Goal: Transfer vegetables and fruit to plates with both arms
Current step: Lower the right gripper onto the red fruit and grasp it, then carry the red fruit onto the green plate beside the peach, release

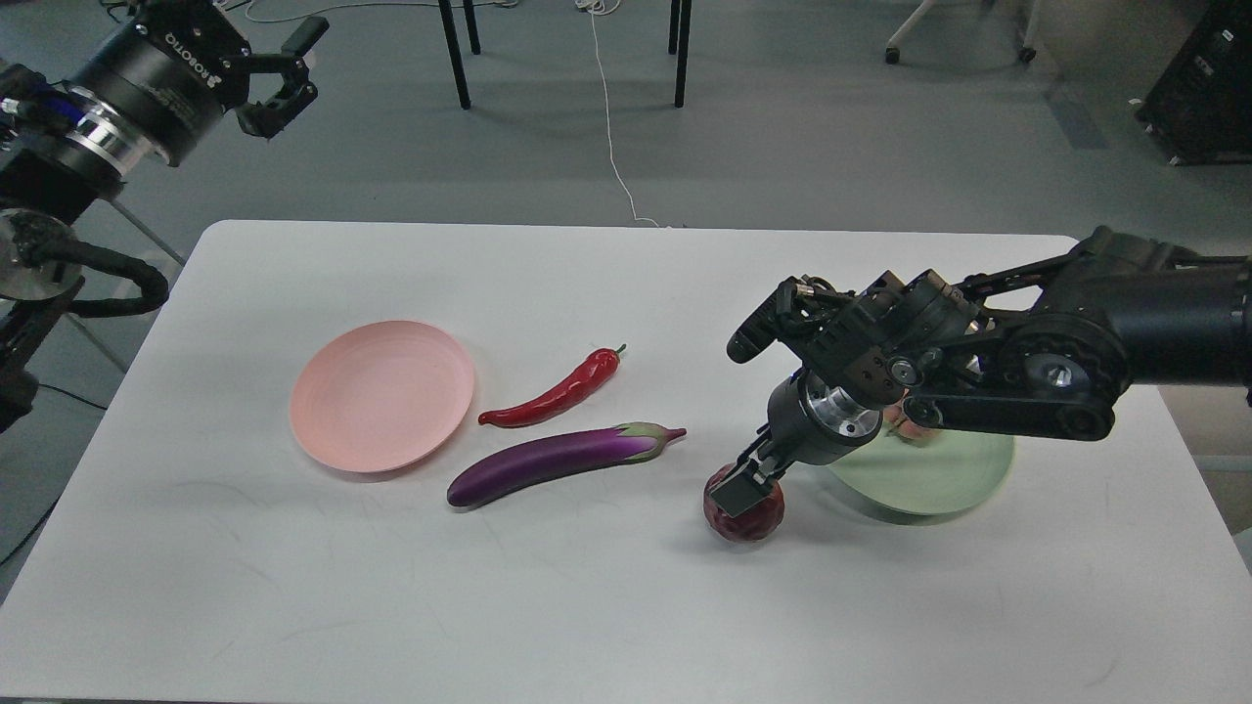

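The pale pink plate (381, 396) lies empty at the left. The red chili pepper (558, 394) and the purple eggplant (558, 458) lie on the table just right of it. The dark red pomegranate (761, 518) sits left of the pale green plate (944, 479). My right gripper (743, 486) points down onto the pomegranate's top; one finger (736, 495) shows in front of it and the other is hidden. The peach (915, 430) on the green plate is mostly hidden behind my right arm. My left gripper (287, 73) is open and empty, high beyond the table's far left corner.
The white table (587, 606) has rounded far corners. Black chair legs (455, 54) and a white cable (611, 137) are on the grey floor beyond it. A black cabinet (1198, 88) stands at the far right.
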### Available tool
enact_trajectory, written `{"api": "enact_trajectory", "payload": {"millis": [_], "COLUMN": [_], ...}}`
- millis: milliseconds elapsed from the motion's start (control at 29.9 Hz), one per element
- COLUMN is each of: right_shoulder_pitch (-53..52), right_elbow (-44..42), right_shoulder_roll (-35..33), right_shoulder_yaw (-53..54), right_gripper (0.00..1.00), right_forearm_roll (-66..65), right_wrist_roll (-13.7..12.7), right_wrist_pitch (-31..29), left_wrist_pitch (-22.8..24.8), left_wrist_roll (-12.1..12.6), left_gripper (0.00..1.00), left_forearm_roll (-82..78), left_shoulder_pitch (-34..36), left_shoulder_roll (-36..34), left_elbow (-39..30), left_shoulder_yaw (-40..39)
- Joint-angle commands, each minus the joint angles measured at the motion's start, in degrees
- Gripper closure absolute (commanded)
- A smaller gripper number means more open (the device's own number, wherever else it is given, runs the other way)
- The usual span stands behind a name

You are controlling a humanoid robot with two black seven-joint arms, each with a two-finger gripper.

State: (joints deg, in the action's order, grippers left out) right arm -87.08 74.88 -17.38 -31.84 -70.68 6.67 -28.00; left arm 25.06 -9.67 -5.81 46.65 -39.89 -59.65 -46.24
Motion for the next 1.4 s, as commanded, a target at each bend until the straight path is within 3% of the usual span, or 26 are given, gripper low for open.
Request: {"api": "enact_trajectory", "payload": {"millis": [0, 367, 434, 534, 635, 868, 1136, 1369], "right_shoulder_pitch": [0.95, 1.39, 1.65, 1.65, 0.51, -5.72, -3.62, 0.86], "right_elbow": [-0.17, -0.53, -0.7, -0.53, -0.35, 1.14, 2.02, 2.11], "right_shoulder_roll": [0.24, 1.91, 1.91, 1.91, 1.47, -5.2, -18.47, -20.68], "right_shoulder_yaw": [-0.24, -0.15, -0.15, -0.15, 0.38, 3.54, 1.87, 1.61], "right_gripper": [0.04, 0.08, 0.13, 0.3, 0.37, 0.37, 0.36, 0.3], "right_forearm_roll": [-0.34, -0.16, -0.16, -0.16, 0.28, 5.99, 1.77, 0.37], "right_wrist_roll": [0.28, 0.71, 0.89, 0.89, 1.07, 1.07, 1.07, 1.07], "right_wrist_pitch": [0.0, 0.0, 0.0, 0.0, 0.0, 0.0, 0.0, 0.0], "left_wrist_pitch": [-0.8, -0.89, -0.98, -0.98, -0.98, -0.98, -0.89, -0.89], "left_wrist_roll": [0.0, -0.44, -0.44, -0.44, -0.44, -0.44, -0.44, -0.44], "left_gripper": [0.02, 0.02, 0.02, 0.02, 0.02, 0.02, 0.02, 0.02], "left_forearm_roll": [0.01, 0.01, 0.01, 0.01, 0.01, 0.01, 0.09, 0.09], "left_shoulder_pitch": [-0.07, -0.07, -0.07, -0.07, -0.07, 0.02, 0.02, 0.02], "left_shoulder_roll": [-0.1, -0.27, -0.27, -0.27, -0.36, -1.15, -1.77, -1.77], "left_elbow": [0.06, 0.06, 0.06, 0.06, 0.06, -0.03, -0.3, -0.38], "left_shoulder_yaw": [0.01, 0.01, 0.01, 0.01, 0.01, -0.08, -0.17, -0.17]}}
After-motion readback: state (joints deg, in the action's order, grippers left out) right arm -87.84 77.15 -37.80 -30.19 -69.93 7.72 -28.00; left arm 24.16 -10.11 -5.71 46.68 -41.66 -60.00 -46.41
